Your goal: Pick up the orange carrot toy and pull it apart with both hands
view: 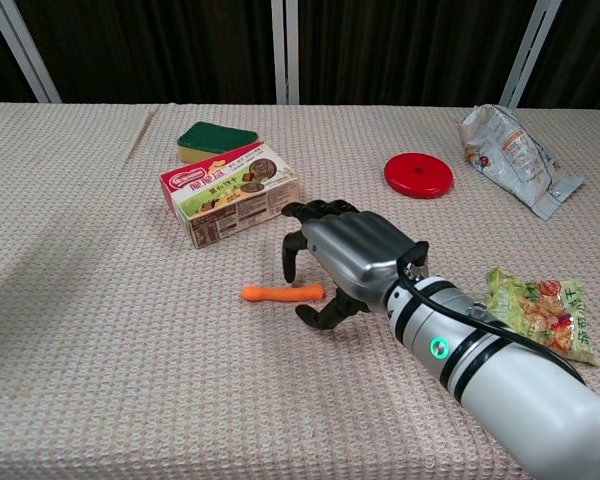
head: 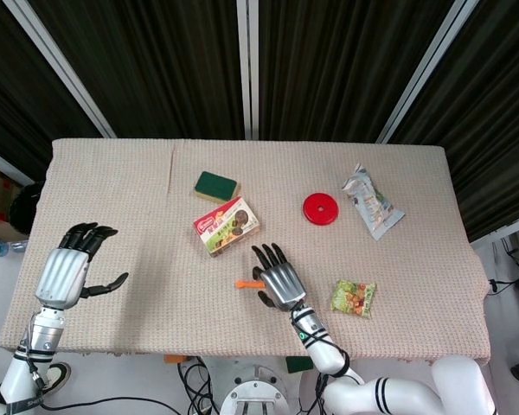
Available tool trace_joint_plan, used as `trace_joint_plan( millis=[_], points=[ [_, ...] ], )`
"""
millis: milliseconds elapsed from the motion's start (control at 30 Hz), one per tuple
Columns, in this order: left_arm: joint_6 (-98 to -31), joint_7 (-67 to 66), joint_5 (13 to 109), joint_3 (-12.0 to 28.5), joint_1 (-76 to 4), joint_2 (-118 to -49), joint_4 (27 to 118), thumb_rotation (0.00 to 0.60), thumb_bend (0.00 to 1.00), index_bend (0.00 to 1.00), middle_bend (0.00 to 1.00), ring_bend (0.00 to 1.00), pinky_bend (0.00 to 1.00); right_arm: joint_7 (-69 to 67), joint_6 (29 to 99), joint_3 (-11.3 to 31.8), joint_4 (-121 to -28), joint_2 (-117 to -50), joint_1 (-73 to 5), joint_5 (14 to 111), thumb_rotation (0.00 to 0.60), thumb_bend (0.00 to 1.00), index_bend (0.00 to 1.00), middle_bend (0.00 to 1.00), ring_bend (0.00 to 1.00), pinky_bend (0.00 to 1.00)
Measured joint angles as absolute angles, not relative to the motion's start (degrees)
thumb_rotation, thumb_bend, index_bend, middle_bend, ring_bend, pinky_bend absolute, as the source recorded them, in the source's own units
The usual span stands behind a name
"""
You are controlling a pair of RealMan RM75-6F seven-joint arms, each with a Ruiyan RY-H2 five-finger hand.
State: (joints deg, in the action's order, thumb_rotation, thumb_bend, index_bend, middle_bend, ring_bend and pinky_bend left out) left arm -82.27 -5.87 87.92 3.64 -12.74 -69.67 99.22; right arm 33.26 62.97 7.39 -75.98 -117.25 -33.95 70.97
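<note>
The orange carrot toy lies flat on the beige cloth, near the table's front middle. My right hand hovers over its right end, fingers spread and curved down around that end, holding nothing. Whether a fingertip touches the carrot cannot be told. My left hand is raised over the table's left side, fingers apart and empty. It does not show in the chest view.
A snack box and a green sponge lie just behind the carrot. A red disc and a silver bag sit at the back right. A green snack packet lies right of my right forearm.
</note>
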Motion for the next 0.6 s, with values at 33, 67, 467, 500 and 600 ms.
trace_joint_plan(
  millis=[33,67,467,500,600],
  points=[
    [-82.2,-5.8,87.9,3.6,-12.8,-69.7,99.2,0.361,0.17,0.23,0.21,0.13,0.15,33.3,63.0,7.4,-75.7,-117.4,-34.0,71.0,0.6,0.31,0.47,0.03,0.0,0.0],
    [-82.1,-5.8,87.9,3.6,-12.8,-69.7,99.1,0.361,0.17,0.23,0.21,0.13,0.15,33.3,63.0,7.4,-75.3,-117.5,-34.0,71.1,0.6,0.31,0.47,0.03,0.0,0.0],
    [-81.8,-5.4,87.6,3.6,-12.9,-69.7,98.9,0.361,0.17,0.23,0.21,0.13,0.15,32.9,63.1,7.8,-73.3,-118.8,-34.2,71.6,0.6,0.33,0.55,0.04,0.0,0.0],
    [-81.8,-5.4,87.6,3.6,-12.9,-69.7,98.8,0.358,0.17,0.23,0.21,0.13,0.15,32.9,63.1,7.8,-73.2,-118.9,-34.1,71.7,0.6,0.33,0.55,0.04,0.0,0.0],
    [-81.7,-5.4,87.6,3.6,-12.9,-69.7,98.8,0.358,0.17,0.23,0.21,0.13,0.15,33.0,63.2,7.9,-73.0,-119.0,-34.1,71.7,0.6,0.34,0.56,0.04,0.0,0.0]
  ],
)
